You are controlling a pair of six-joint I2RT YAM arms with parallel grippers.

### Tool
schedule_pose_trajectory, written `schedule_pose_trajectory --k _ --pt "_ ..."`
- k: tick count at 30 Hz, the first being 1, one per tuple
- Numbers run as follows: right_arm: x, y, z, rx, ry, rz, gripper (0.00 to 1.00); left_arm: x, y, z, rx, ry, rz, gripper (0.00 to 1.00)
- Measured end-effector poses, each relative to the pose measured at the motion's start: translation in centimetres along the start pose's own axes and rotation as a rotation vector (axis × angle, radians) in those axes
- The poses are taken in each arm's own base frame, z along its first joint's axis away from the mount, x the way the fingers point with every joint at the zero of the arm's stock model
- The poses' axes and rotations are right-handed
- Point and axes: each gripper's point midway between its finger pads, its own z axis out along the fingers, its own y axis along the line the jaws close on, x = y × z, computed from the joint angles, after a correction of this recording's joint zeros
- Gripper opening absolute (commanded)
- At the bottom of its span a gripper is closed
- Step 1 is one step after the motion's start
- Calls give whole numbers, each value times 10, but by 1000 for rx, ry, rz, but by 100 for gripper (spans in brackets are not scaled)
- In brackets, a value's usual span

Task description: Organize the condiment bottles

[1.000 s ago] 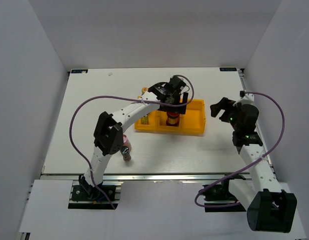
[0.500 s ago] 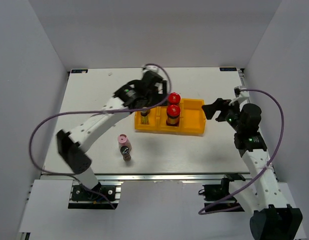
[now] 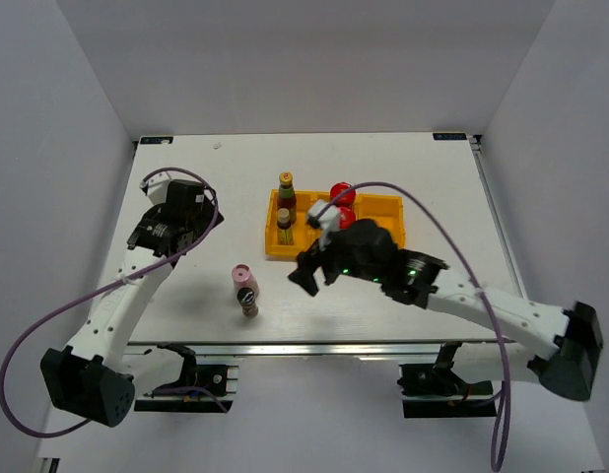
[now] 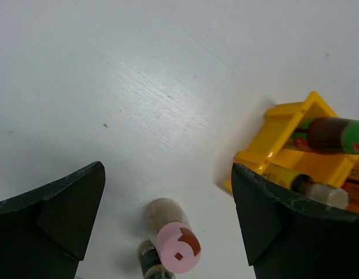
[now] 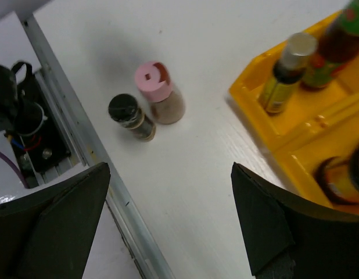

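Note:
Two slim bottles (image 3: 285, 202) stand in the left compartment of the yellow tray (image 3: 383, 258). Two red-capped bottles (image 3: 341, 192) stand in the middle compartment, partly hidden by my right arm. The pink-capped bottle (image 3: 242, 276) stands on the table in front of the tray's left end, with a small black-capped bottle (image 3: 250, 307) touching it. My left gripper (image 3: 178, 229) is open and empty, left of and above the pink-capped bottle (image 4: 175, 247). My right gripper (image 3: 306, 274) is open and empty, in front of the tray; the pink-capped bottle (image 5: 156, 90) lies ahead of it.
The table's near edge with a metal rail (image 5: 81, 145) lies just beyond the black-capped bottle (image 5: 130, 116). The tray's right compartment (image 3: 388, 212) shows no bottle. Purple cables loop over both arms.
My left arm has pulled back from the tray to the left side of the table. My right arm has swung from the right side across to the tray's front. The bottles have not moved.

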Motion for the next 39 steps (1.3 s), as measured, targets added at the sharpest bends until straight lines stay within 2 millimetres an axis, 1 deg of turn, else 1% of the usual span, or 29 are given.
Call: schedule_pose_trajectory --k 1,4,7,9,12,18,21,25,27,29,30,32,33,35,36,37,38,39 --pt "5 13 12 -6 30 -25 89 5 6 7 -21 16 -7 98" --pt "21 41 43 10 101 -96 89 16 22 25 -59 57 -35 98" --pt "43 59 64 17 150 -114 89 23 33 35 -71 80 -65 98" --pt "55 64 76 17 171 -90 89 24 35 39 -64 83 -81 98" --pt "67 69 95 35 183 -50 89 26 34 41 -42 84 -97 98" --pt "79 85 134 85 192 -12 89 33 33 42 -3 88 -114 98" --pt "88 84 147 121 205 4 89 30 32 39 8 78 -122 98" --pt "93 79 159 169 217 27 89 27 31 36 19 66 -131 98" --pt "97 76 163 196 227 36 85 26 31 35 21 62 -133 98" --pt "101 73 167 216 234 39 77 26 31 35 21 62 -134 98" --pt "103 72 168 223 240 40 68 26 31 35 20 62 -135 98" --pt "108 70 169 233 251 40 59 25 31 35 20 60 -135 98" --pt "110 69 169 239 258 41 51 25 31 36 20 60 -135 98" --pt "110 69 169 246 265 42 42 25 32 36 18 58 -135 98" --pt "110 69 168 252 266 44 35 25 32 36 16 57 -135 98" --pt "109 68 167 258 267 40 33 25 32 36 15 56 -135 98" --pt "109 68 166 263 269 36 25 24 32 36 14 56 -136 98" --pt "110 69 164 264 273 32 21 24 32 36 14 55 -136 98"
